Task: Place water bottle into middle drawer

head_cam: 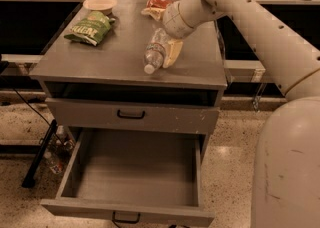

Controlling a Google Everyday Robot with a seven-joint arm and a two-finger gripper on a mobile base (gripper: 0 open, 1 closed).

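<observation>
The water bottle [154, 51], clear with a white cap, lies on its side on the grey cabinet top [100, 59], cap pointing toward the front edge. My gripper [163, 56] reaches down from the upper right and sits right at the bottle, against its right side. The middle drawer [125, 211] is pulled out at the bottom of the cabinet; it is a plain grey tray with nothing in it and a small black handle on its front.
A green chip bag [89, 27], a pale bowl [100, 4] and a red snack bag [157, 6] sit at the back of the cabinet top. A shut drawer front [131, 114] lies above the open drawer. A black stand leg [40, 157] is on the floor at left.
</observation>
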